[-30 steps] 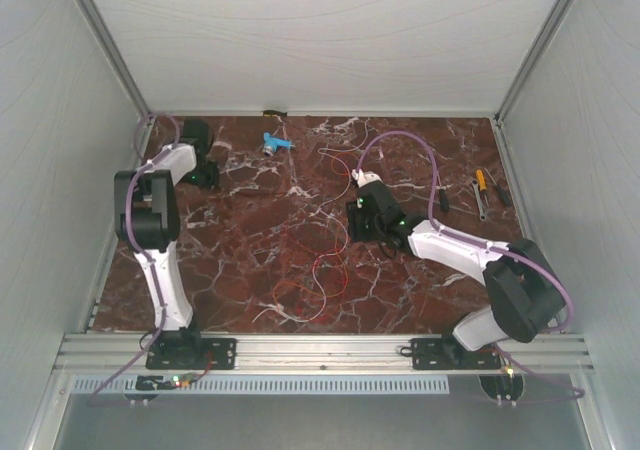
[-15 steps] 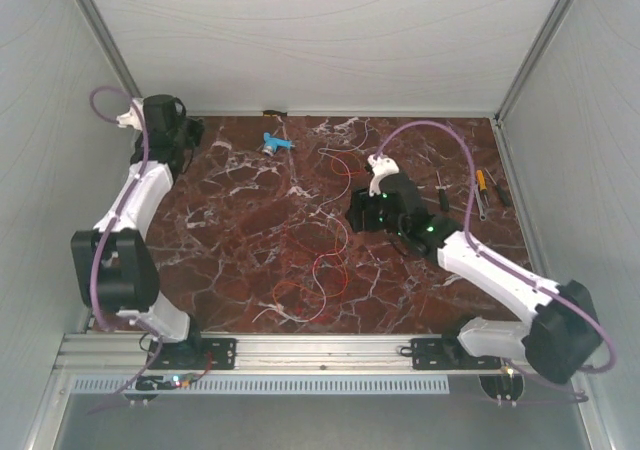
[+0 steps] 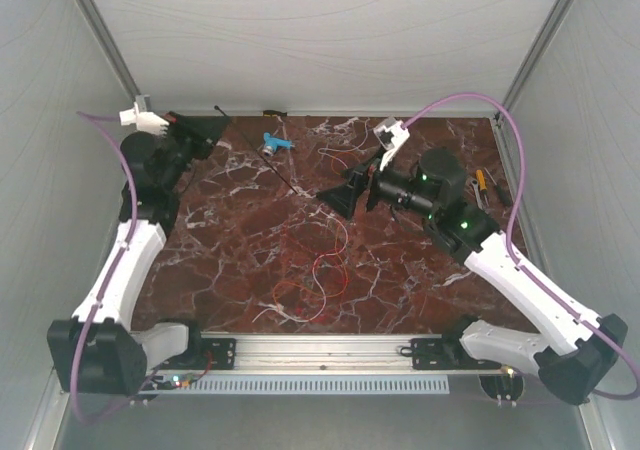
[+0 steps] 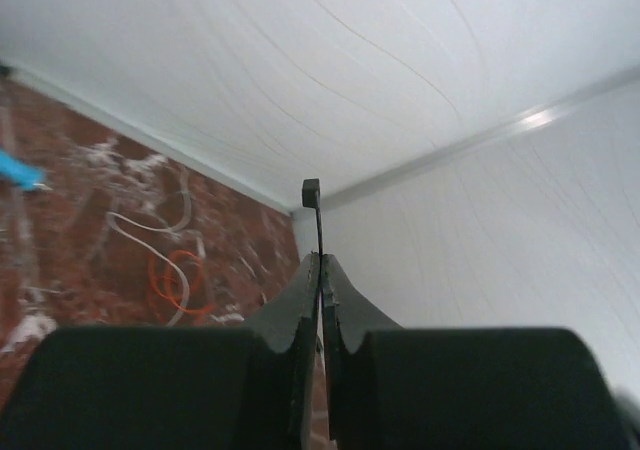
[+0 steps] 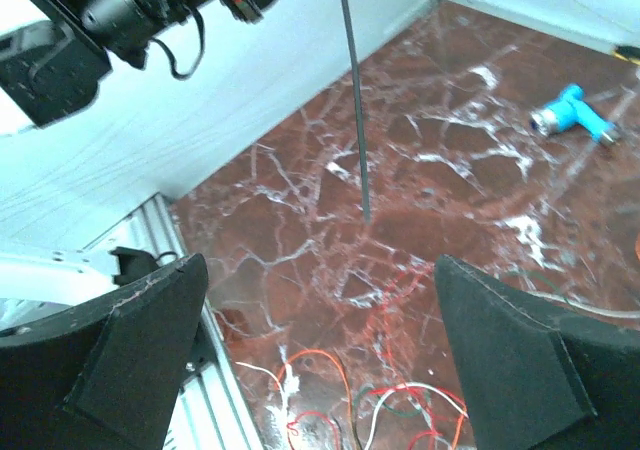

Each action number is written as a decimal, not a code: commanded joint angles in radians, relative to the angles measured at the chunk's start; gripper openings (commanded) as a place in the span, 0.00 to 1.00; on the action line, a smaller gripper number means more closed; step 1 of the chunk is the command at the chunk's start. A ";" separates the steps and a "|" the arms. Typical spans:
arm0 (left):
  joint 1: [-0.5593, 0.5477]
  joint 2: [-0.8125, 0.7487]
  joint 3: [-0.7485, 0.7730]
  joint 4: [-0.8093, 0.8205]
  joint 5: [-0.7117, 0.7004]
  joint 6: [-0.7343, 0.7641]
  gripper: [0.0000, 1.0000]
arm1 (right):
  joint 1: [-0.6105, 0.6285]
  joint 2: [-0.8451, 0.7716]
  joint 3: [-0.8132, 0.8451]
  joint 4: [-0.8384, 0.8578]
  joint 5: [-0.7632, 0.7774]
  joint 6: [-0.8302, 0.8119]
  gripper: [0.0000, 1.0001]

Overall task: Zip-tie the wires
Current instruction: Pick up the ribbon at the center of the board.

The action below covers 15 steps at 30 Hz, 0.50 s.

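Broadly, by descending size:

1. Enclosure: white walls (image 3: pixel 330 40) on three sides, with an aluminium rail (image 3: pixel 320 348) along the near edge carrying both arm bases.
2. Table (image 3: pixel 230 250): red-brown marble with white veining.
3. Right arm (image 3: pixel 520 275): white and black, reaching from the near right corner toward the table's middle.
4. Left arm (image 3: pixel 135 250): same make, stretched along the left wall to the far left corner.
5. Right gripper (image 5: pixel 320 270): jaws spread wide with nothing between them, raised above the marble and pointing left.
6. Left gripper (image 4: pixel 319 265): jaws clenched on the zip tie, raised near the far left corner.
7. Wires (image 3: pixel 318 270): thin red, orange and white strands lying loose on the table. The main tangle runs from the middle toward the near edge, and a smaller loop sits farther back, beside the right gripper. Neither gripper touches them.
8. Zip tie (image 5: pixel 355 100): a thin black strip. Its square head stands just past the left fingertips, and its long tail slants toward the table's middle. The tail ends ahead of the right gripper, apart from its fingers.
9. Hand tools (image 3: pixel 482 192): a few, one with a yellow handle, at the far right of the table.
10. Blue-and-white plastic piece (image 3: pixel 276 142): at the far edge, just beside the zip tie's line in the top view.
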<state>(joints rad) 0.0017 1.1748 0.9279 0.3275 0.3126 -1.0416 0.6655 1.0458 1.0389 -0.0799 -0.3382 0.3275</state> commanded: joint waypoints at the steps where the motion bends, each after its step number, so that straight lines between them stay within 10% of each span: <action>1: -0.082 -0.120 -0.031 0.142 0.141 0.056 0.00 | 0.000 0.071 0.112 0.008 -0.172 -0.013 0.95; 15: -0.210 -0.295 -0.123 0.205 0.230 0.053 0.00 | 0.113 0.294 0.276 0.078 -0.267 0.022 0.86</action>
<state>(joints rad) -0.1967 0.9142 0.8082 0.4576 0.4950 -1.0012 0.7540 1.3193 1.2610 -0.0544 -0.5743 0.3347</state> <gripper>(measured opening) 0.003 0.890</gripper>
